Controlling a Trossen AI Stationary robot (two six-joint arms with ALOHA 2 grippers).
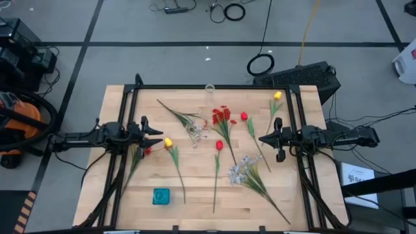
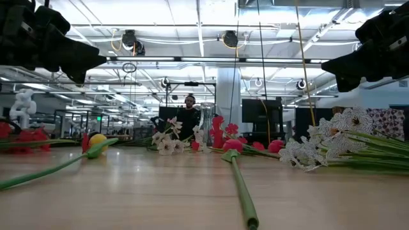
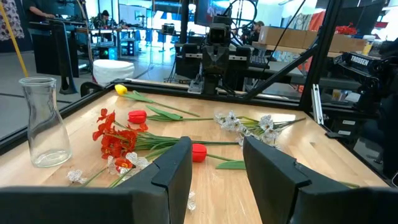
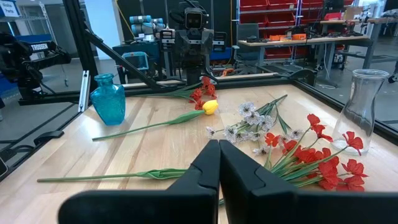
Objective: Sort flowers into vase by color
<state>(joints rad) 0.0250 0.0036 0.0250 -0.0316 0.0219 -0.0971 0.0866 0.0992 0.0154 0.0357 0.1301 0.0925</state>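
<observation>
Long-stemmed flowers lie flat and scattered on the wooden table [image 1: 195,208]. A yellow tulip [image 1: 168,142] and a red cluster [image 1: 147,151] lie by my left gripper [image 1: 158,136]. That gripper hovers open and level at the left side, touching nothing. Mid-table lie a white spray [image 1: 195,133], a red cluster [image 1: 223,117] and red tulips [image 1: 220,144] [image 1: 244,116]. A second white spray [image 1: 244,170] and a yellow tulip [image 1: 277,95] lie toward the right. A clear glass vase [image 1: 210,89] stands at the far edge and a blue vase [image 1: 161,196] at the near left. My right gripper [image 1: 262,139] hovers shut at the right.
A black frame rail [image 1: 214,86] borders the table's far edge and its sides. There is bare wood at the near middle [image 1: 195,214] between the stems. A person [image 2: 189,118] stands in the room beyond the far edge. An orange vacuum [image 1: 19,120] sits on the floor at the left.
</observation>
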